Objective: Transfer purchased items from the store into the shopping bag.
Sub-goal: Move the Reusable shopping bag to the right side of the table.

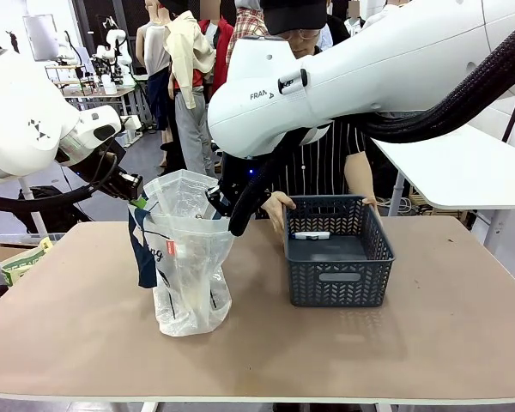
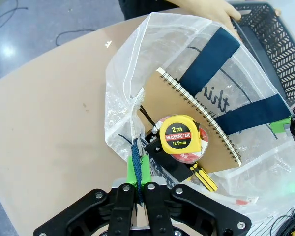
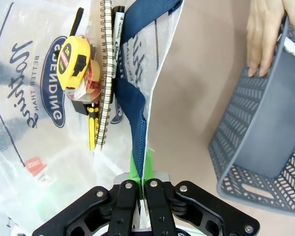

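Both the left gripper (image 2: 138, 169) and right gripper (image 3: 142, 166) pinch the shopping bag (image 1: 189, 270).

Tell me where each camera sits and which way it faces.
Front view: fixed between the arms, facing the person across the table; left gripper and right gripper hold the shopping bag beside the basket.
Left wrist view: on the left arm, looking into the bag; left gripper pinches its rim.
Right wrist view: on the right arm, looking along the bag's side; right gripper pinches its edge.
Shared: both wrist views show the tape measure, notebook and person's hand at the basket.
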`<state>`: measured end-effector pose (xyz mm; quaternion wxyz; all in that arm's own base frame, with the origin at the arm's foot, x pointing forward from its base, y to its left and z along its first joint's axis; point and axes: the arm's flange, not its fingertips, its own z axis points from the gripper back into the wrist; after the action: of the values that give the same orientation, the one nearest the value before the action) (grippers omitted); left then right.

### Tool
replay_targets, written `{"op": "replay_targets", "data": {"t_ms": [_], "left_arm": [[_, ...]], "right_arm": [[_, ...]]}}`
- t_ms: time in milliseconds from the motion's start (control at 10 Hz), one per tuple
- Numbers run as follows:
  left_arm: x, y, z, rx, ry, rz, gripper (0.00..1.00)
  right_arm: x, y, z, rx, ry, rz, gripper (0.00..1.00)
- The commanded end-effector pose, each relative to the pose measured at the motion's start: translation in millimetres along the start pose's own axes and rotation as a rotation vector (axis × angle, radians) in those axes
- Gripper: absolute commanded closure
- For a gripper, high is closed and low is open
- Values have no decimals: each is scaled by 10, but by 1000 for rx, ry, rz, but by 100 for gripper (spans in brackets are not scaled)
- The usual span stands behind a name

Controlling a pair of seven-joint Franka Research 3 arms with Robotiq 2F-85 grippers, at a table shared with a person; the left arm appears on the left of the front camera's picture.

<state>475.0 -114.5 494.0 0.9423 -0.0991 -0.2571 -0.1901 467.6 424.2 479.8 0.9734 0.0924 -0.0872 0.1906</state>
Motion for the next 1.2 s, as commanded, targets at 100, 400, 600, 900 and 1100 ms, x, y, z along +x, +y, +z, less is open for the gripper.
{"op": "replay_targets", "data": {"t_ms": [100,400,600,900,1100], "left_arm": [[-6,18,11,5,3,-8,100],[-6,18,11,5,3,-8,100],[-6,18,11,5,3,-8,100],[-6,18,11,5,3,-8,100],[-6,18,11,5,3,-8,100]], "right_arm": [[-22,-7,-28,0,2,-1,100],[-22,-7,-28,0,2,-1,100],[-22,-7,-28,0,2,-1,100],[-22,-7,-28,0,2,-1,100],[-22,-7,-28,0,2,-1,100]]}}
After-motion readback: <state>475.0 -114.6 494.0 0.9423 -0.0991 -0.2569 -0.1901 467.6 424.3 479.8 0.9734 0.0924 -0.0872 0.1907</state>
